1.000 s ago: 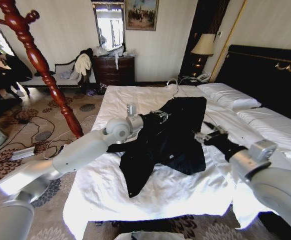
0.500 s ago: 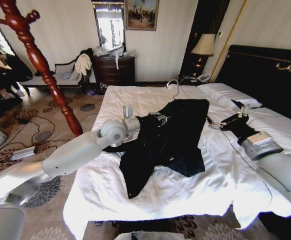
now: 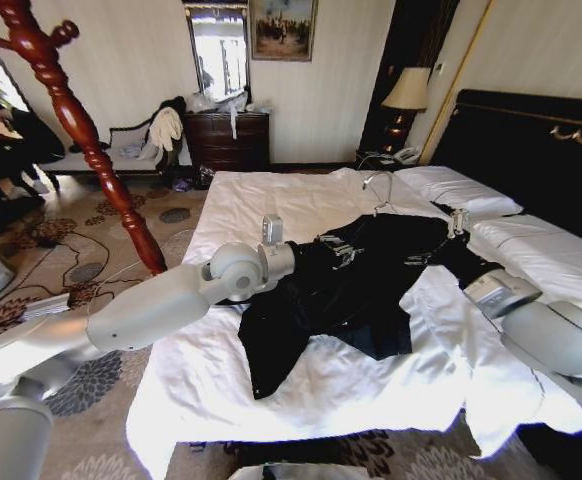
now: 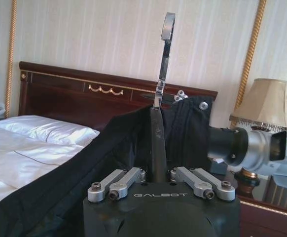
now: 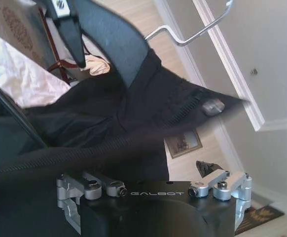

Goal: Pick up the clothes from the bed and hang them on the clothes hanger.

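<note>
My left tool (image 3: 339,247) sits over the middle of the bed (image 3: 301,390), its arm reaching in from the left side. In the left wrist view its fingers (image 4: 157,133) are pressed together on the clothes (image 3: 341,295) hanger, with dark fabric draped across them and falling away to one side. My right tool (image 3: 451,235) is out over the far side of the bed, near the pillows (image 3: 461,190), at the upper edge of the same garment. In the right wrist view that tool is wide open, and black cloth lies right across its front; it looks buried in the fabric, but it is not gripping it.

The clothes are stretched between the two tools, the upper part lifted off the sheets and the lower part, with one sleeve, trailing down on the bed toward me. The silver hook of the clothes hanger (image 3: 376,186) pokes up from the collar end of the garment, between the tools and close to the right one; in the right wrist view the hook (image 5: 193,29) rises out of the bunched collar.

Beyond the bed, the black headboard (image 3: 531,150) runs along the right. The reddish-brown wooden coat stand (image 3: 91,150) stands on the carpet to the left of the bed, well apart from both tools.
</note>
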You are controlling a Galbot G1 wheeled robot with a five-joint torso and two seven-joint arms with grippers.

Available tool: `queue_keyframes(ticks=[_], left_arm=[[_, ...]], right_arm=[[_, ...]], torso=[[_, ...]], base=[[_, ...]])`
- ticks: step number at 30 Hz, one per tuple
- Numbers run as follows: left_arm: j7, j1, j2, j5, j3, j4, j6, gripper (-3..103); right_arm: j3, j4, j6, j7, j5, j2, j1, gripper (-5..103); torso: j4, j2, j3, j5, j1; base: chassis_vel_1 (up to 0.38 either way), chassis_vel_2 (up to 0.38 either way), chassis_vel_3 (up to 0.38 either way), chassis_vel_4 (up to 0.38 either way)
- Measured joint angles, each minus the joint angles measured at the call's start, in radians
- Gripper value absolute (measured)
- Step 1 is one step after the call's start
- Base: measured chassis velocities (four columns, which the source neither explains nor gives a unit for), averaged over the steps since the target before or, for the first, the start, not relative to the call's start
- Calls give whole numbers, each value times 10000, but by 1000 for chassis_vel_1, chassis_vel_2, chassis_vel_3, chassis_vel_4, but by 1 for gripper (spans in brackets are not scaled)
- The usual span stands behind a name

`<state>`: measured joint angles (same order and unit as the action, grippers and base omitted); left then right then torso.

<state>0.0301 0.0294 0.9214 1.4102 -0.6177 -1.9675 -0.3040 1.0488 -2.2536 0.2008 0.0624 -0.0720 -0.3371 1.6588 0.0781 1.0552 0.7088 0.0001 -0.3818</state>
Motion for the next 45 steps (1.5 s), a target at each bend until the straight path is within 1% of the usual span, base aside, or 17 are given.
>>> queue_keyframes(ticks=[6, 7, 10, 12, 13, 15, 18, 21, 22, 23, 24, 25, 28, 37, 42, 44, 45], left_arm=[[74, -41, -268, 48, 24, -137, -55, 15], [86, -75, -311, 48, 32, -157, -55, 15], [90, -135, -342, 47, 48, -178, -55, 15], [93, -207, -359, 46, 88, -204, -54, 15], [93, -207, -359, 46, 88, -204, -54, 15], [101, -247, -373, 47, 113, -216, -55, 15], [102, -264, -356, 53, 127, -219, -54, 15], [98, -264, -270, 67, 134, -207, -54, 15], [98, -264, -270, 67, 134, -207, -54, 15], [93, -262, -256, 76, 133, -200, -56, 15], [91, -260, -256, 82, 133, -198, -59, 15], [88, -258, -256, 100, 132, -192, -67, 15], [87, -264, -273, 131, 156, -187, -91, 15], [-243, -531, -598, 493, 666, -430, -375, 13], [-297, -712, -1194, 565, 1288, -775, -625, 40], [-298, -755, -1288, 569, 1381, -816, -638, 40], [-310, -804, -1387, 585, 1476, -858, -650, 45]], right_arm=[[16, 232, -387, -184, 1028, 113, -17, 100], [21, 291, -568, -239, 1434, 135, -17, 92], [16, 339, -779, -310, 1910, 147, -5, 86], [0, 383, -992, -403, 2318, 134, 12, 76], [0, 383, -992, -403, 2318, 134, 12, 76], [0, 410, -1155, -492, 2557, 112, 32, 65], [0, 423, -1324, -551, 2807, 102, 52, 60], [-6, 438, -1449, -570, 3022, 68, 53, 43], [-6, 438, -1449, -570, 3022, 68, 53, 43], [-8, 446, -1499, -569, 3090, 58, 64, 37], [-8, 452, -1529, -568, 3124, 51, 72, 37], [-7, 456, -1574, -565, 3173, 34, 88, 32], [-9, 460, -1628, -551, 3203, -6, 105, 25], [-87, 512, -1774, -501, 3310, -113, 98, 25], [-147, 620, -1794, -511, 3360, -319, 146, 20], [-148, 621, -1796, -496, 3340, -345, 143, 20], [-148, 623, -1796, -485, 3322, -361, 136, 20]], torso=[[-4, 0, 0, -2, 0], [-3, 0, 0, -1, 0], [-1, 0, 0, -1, 0], [-3, 0, 0, -2, 0], [-3, 0, 0, -2, 0], [-2, 0, 0, -1, 0], [-2, 0, 0, -1, 0], [-2, 0, 0, -1, -1], [-2, 0, 0, -1, -1], [-1, -1, -1, -1, 0], [-1, 0, 0, -1, 0], [-2, 0, 0, -1, 0], [-2, 0, 0, -2, 0], [-2, 0, 0, -3, 0], [-1, 0, -1, 0, 0], [-2, 0, 0, -1, 0], [-3, 0, 0, -3, 0]], base=[[0, 0, 0, 0], [0, 0, 0, 0], [0, 0, 0, 0], [0, 0, 0, 0], [0, 0, 0, 0], [0, 0, 0, 0], [0, 0, 0, 0], [0, 0, 0, 0], [0, 0, 0, 0], [0, 0, 0, 0], [0, 0, 0, 0], [0, 0, 0, 0], [0, 0, 0, 0], [0, 0, 0, 0], [0, 0, 0, 0], [0, 0, 0, 0], [0, 0, 0, 0]])
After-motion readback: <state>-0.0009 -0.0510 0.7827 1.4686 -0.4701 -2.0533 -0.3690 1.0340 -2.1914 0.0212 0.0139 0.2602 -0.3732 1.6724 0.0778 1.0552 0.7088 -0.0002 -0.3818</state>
